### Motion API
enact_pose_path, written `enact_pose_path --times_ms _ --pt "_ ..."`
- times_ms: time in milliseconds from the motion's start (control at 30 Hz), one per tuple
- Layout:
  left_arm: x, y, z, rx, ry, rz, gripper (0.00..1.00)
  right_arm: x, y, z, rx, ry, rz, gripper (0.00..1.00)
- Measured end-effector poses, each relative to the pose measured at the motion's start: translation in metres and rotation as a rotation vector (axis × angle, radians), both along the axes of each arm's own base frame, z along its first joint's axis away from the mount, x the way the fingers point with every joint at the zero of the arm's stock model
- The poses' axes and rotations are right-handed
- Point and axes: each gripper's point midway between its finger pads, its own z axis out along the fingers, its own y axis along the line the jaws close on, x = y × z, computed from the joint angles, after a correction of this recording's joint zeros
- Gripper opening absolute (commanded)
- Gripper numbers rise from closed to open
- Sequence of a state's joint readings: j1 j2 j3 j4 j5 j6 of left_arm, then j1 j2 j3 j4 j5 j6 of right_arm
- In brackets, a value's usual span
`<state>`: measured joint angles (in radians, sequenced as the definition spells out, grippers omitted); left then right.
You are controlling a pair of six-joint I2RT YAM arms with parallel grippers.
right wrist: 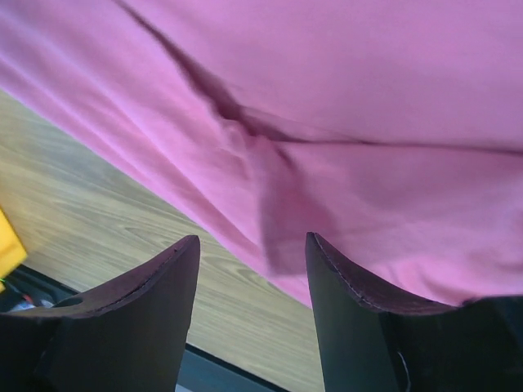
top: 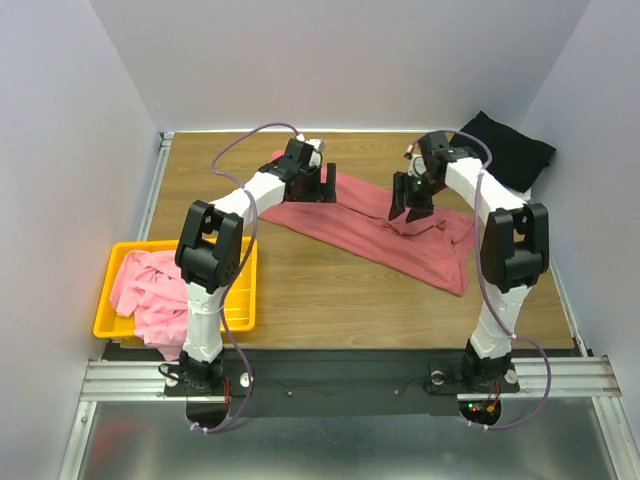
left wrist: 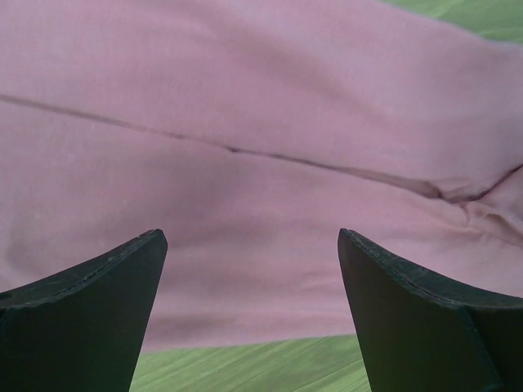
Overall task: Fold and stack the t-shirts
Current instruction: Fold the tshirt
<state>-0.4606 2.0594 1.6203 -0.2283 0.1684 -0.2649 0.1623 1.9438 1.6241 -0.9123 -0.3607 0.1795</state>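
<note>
Both stood apart, gripping nothing: left fingers (left wrist: 82, 310) wide, right fingers (right wrist: 122, 310) narrower, above your red shirt (top: 370, 235), which lay rumpled on the surface (top: 300, 290). Pink shirt (top: 150, 290) filled the basket (top: 108, 328).

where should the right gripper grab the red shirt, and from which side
Probably at the raised crease in the red shirt, right under the right gripper. Come straight down from above, one finger on each side of the ridge. Elsewhere the cloth lies flat on the table, leaving little to pinch.
</note>
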Motion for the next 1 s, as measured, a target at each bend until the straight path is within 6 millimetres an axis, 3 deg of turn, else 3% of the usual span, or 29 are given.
enact_pose_path --times_ms 267,700,767,1000 --pt "-0.006 0.007 -0.013 -0.016 0.062 0.039 0.99 -0.005 0.027 -0.011 -0.08 -0.026 0.12 0.61" --pt "-0.016 0.012 -0.033 0.002 0.117 0.049 0.99 -0.017 0.005 -0.036 -0.277 -0.02 0.161 0.56" --pt "-0.017 0.012 -0.034 0.002 0.119 0.048 0.99 -0.016 0.005 -0.036 -0.298 -0.028 0.167 0.49" --pt "-0.018 0.013 -0.037 0.005 0.125 0.049 0.99 -0.013 -0.001 -0.037 -0.389 -0.054 0.174 0.08"
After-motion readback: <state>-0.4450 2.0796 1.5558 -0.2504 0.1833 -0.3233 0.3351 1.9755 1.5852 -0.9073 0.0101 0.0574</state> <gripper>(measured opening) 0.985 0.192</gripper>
